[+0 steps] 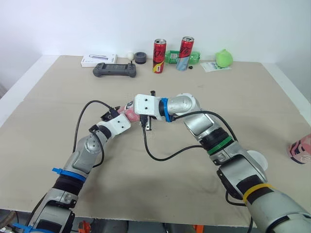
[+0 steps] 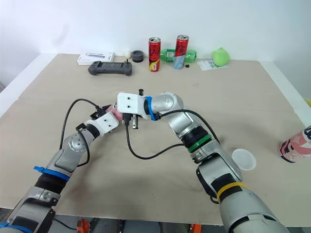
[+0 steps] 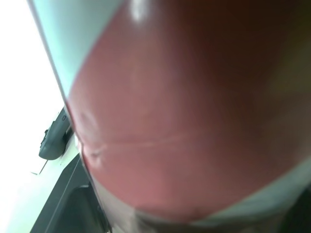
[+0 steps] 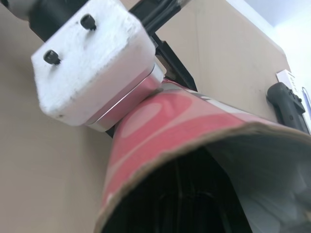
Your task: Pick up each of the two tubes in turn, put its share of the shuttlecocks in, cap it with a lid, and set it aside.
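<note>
1. Left pincer (image 1: 122,113) is at mid-worktop (image 1: 58,111). It looks to be pinching the pink tube (image 1: 130,115) by its side wall, though the grip itself is partly hidden.
2. My right pincer (image 1: 137,108) is inside that tube's open mouth. It is pressed together.
3. The tube sits tilted between my two wrists, its mouth towards the right one.
4. A second tube (image 2: 294,145) is at the worktop's right edge, with a white lid (image 2: 243,159) near it, both well apart from my pincers.
5. Two red cans (image 1: 159,56) and a black controller (image 1: 114,71) are along the far side.
</note>
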{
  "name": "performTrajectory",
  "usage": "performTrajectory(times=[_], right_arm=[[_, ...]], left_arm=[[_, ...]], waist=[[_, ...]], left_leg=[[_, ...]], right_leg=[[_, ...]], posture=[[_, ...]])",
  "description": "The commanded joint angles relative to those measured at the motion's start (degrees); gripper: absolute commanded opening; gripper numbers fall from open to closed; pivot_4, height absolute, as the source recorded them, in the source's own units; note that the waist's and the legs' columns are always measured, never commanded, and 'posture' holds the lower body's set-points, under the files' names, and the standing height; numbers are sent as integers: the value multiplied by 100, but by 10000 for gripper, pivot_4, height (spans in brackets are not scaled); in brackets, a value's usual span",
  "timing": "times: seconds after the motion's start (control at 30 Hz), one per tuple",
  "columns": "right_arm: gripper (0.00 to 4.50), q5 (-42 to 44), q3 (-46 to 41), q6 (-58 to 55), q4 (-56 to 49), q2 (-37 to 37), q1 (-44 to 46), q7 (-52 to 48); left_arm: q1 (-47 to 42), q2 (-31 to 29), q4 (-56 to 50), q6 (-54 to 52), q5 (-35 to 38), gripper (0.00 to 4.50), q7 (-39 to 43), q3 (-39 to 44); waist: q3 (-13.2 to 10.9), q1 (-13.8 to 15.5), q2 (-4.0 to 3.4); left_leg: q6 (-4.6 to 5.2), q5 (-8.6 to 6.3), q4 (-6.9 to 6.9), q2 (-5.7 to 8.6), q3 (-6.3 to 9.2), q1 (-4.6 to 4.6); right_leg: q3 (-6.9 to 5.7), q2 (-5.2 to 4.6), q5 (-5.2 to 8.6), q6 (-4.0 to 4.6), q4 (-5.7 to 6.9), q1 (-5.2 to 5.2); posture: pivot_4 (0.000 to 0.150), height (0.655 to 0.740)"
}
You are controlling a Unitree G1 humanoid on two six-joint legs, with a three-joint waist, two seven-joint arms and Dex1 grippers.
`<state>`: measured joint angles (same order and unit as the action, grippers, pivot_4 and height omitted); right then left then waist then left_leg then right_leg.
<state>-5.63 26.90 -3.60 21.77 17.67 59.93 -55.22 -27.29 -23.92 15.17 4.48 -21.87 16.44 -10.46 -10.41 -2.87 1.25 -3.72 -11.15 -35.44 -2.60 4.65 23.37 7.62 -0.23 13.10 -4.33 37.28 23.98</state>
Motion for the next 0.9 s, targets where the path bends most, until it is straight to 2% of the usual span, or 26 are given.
performTrajectory(times=[0.03,0.23,0.37,0.5,0.57,0.67,0.7,0.73,0.77,0.87,0.9], right_arm=[[616,456,-596,-241,-954,303,105,-338],[616,980,-1149,-1081,-2157,1030,-226,-732],[616,1161,-1339,-1457,-2410,1296,-390,-776],[616,1600,-1930,-2128,-2739,2069,-893,-1048],[6411,1708,-2146,-2302,-2812,2503,-1230,-1148],[15889,1717,-2589,-2351,-2695,3561,-2193,-1525],[22381,1739,-2721,-2346,-2644,3821,-2434,-1581],[23287,1788,-2853,-2397,-2586,4070,-2649,-1673],[29544,1749,-2964,-2352,-2445,4351,-2844,-1738],[41334,1544,-3124,-2099,-1819,5017,-3263,-1877],[44555,1476,-3119,-1947,-1547,5185,-3384,-1915]], left_arm=[[69,-17,-169,-24,42,29438,30,6],[2,50,-83,8,151,29438,38,42],[-66,128,12,91,237,29438,67,17],[-82,445,-25,139,796,29438,197,188],[-55,571,-72,158,1061,29438,282,268],[258,1138,-500,127,2416,29438,977,464],[360,1289,-661,94,2775,29438,1191,504],[462,1394,-798,34,3025,29438,1381,498],[569,1496,-850,-183,3257,29438,1542,487],[816,1548,-768,-393,3390,29438,1879,321],[883,1500,-699,-354,3290,29438,1967,220]], waist=[[0,3,0],[0,7,0],[0,7,0],[-1,63,1],[-1,87,2],[-2,95,3],[-2,106,3],[-3,106,0],[-7,94,-7],[-9,40,-18],[-10,20,-17]], left_leg=[[0,0,0,0,0,1],[-1,-1,2,2,2,2],[-1,-1,1,1,2,0],[-2,0,-5,7,3,5],[-2,0,-7,18,3,11],[-2,-2,-4,28,0,20],[1,-5,-3,31,1,21],[1,-8,-3,36,-1,20],[2,-12,-2,44,-8,21],[5,-13,-4,49,-12,16],[6,-13,-4,51,-13,7]], right_leg=[[0,0,0,0,0,0],[0,-1,3,2,0,0],[0,-1,10,-8,0,0],[-1,-7,18,-24,0,-6],[-1,-20,18,-22,-8,-8],[4,-32,13,-16,-16,-4],[0,-37,17,-13,-16,-8],[-5,-46,23,-8,-15,-10],[0,-53,27,-8,-13,-6],[5,-57,32,-16,-12,-6],[5,-57,51,-48,-11,-11]], posture=[[1500,7400],[1500,7400],[1500,7400],[1500,7400],[1500,7400],[1500,7400],[1500,7400],[1500,7400],[1500,7400],[1500,7400],[1500,7400]])
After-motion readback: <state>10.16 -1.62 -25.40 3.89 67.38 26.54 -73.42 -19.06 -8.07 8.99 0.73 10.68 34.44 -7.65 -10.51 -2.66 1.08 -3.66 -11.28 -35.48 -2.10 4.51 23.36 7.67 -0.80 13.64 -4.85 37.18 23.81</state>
